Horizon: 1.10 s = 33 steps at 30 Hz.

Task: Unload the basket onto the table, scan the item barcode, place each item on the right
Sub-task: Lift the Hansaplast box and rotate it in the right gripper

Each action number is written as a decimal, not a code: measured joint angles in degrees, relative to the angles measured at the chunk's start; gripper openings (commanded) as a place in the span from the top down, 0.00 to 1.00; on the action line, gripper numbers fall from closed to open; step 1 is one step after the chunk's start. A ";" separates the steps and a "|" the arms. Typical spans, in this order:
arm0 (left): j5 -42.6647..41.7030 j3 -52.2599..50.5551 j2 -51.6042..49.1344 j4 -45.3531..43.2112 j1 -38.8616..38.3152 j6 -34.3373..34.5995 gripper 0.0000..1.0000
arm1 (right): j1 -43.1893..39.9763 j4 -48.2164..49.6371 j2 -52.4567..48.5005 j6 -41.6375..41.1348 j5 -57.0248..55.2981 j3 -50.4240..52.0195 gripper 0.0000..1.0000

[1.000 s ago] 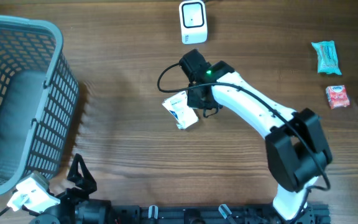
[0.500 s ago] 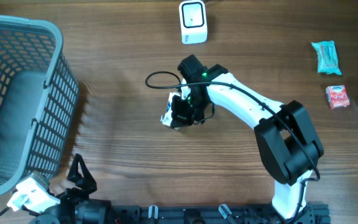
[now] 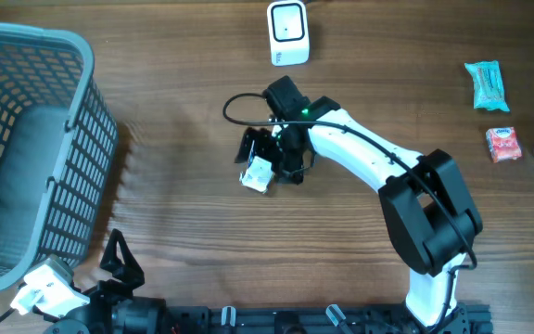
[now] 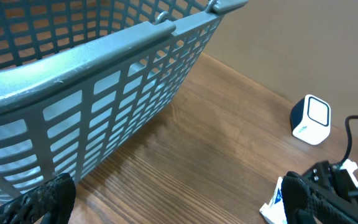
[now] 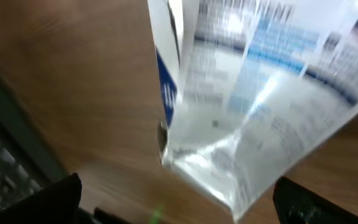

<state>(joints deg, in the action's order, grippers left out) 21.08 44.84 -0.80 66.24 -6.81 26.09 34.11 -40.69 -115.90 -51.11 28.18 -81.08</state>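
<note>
One white plastic pouch with blue print (image 3: 258,173) lies near the middle of the wooden counter (image 3: 184,204); its lettering is too blurred to read. The right claw (image 3: 269,156) stands over it with fingers apart, not clamping it. One white cube-shaped scanner (image 3: 287,32) sits at the far edge. One grey plastic lattice basket (image 3: 82,111) fills the left edge. The left claw (image 4: 176,193) is spread wide and holds nothing. At the right edge lie one teal wrapped packet (image 3: 485,83) and one small red packet (image 3: 502,144).
</note>
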 measured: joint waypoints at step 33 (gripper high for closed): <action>0.00 0.00 0.00 0.00 0.00 -0.02 0.00 | 9.09 -31.80 -10.56 -2.86 -42.07 -14.97 0.71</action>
<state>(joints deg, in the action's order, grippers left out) 21.08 44.84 -0.80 66.24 -6.81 26.06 43.20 -72.49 -126.45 -53.98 -13.89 -96.05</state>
